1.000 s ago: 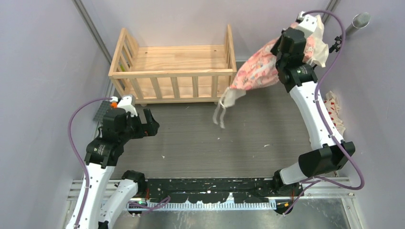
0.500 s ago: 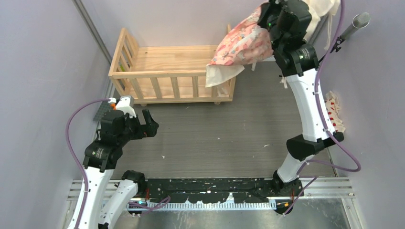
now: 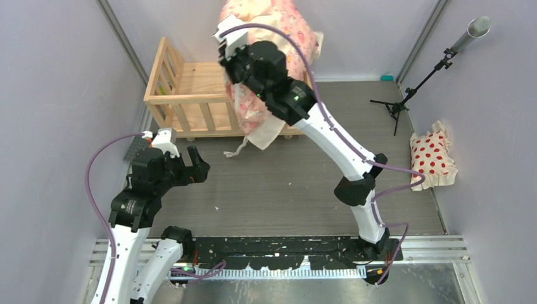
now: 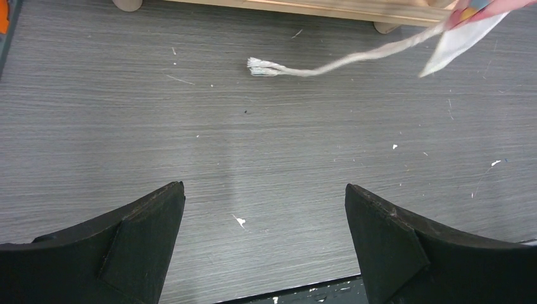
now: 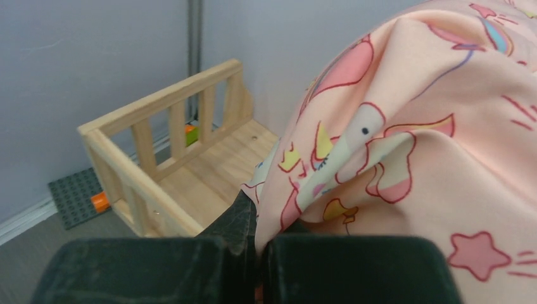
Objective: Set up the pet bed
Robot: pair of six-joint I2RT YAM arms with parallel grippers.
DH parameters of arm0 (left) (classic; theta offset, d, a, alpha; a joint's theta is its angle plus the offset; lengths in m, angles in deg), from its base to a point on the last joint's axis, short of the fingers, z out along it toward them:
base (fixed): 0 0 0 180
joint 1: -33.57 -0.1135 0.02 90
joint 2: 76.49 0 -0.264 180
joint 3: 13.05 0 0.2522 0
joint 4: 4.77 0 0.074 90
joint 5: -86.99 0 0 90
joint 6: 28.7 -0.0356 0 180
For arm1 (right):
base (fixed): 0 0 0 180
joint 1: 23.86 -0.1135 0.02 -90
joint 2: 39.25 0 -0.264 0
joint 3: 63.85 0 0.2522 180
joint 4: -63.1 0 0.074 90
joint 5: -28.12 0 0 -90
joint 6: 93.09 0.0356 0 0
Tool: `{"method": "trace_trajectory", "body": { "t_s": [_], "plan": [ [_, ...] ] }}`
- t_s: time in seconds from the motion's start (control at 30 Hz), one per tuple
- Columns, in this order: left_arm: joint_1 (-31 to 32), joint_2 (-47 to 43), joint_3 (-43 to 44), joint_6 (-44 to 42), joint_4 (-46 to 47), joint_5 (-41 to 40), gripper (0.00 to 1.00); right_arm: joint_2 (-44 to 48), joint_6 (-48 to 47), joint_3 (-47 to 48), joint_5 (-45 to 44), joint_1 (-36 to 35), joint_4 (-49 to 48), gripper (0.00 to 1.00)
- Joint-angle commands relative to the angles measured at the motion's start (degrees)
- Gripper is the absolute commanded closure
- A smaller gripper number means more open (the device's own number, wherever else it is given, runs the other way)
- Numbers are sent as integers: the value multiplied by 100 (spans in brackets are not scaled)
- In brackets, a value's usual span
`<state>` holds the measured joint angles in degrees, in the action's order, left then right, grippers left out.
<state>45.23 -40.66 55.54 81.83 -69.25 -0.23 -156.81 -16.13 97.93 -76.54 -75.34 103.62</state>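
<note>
Mid-placement at the pet bed (image 3: 190, 79), far left by the back wall, plank base mostly bare. Dangles the pink cushion (image 3: 285, 12) over its right end, pinched tight in the right gripper (image 5: 258, 253). Next, likely: lower, spread flat inside the rails, release. Hovers low before the bed with left gripper (image 4: 263, 190) spread wide, holding nothing.

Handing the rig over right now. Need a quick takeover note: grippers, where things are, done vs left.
Right gripper: shut on the pink cushion, held up over the right end of the pet bed; a cream tie dangles in front of the bed.
Left gripper: open, empty, low over the table in front of the bed.
Dotted pillow: on the table, far right.
Done: cushion lifted, over the bed.
Left: lay it flat inside, then probably the pillow.
</note>
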Motion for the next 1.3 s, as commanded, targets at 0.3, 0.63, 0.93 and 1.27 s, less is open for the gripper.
{"method": "trace_trajectory", "body": {
  "t_s": [0.3, 0.63, 0.93, 1.27],
  "plan": [
    [3, -134, -27, -70, 238, -32, 0, -185, -296, 559, 823, -800, -1281, 99],
    [3, -103, -25, -68, 234, -49, 0, -465, -103, 273, -272, 114, -1773, 100],
    [3, -33, -31, -69, 236, -49, 0, -1097, 1115, 320, 354, 1465, -1394, 99],
    [4, 10, -25, -67, 238, -34, 0, -1844, 1088, 635, 87, 1795, -966, 44]
  ]
}}
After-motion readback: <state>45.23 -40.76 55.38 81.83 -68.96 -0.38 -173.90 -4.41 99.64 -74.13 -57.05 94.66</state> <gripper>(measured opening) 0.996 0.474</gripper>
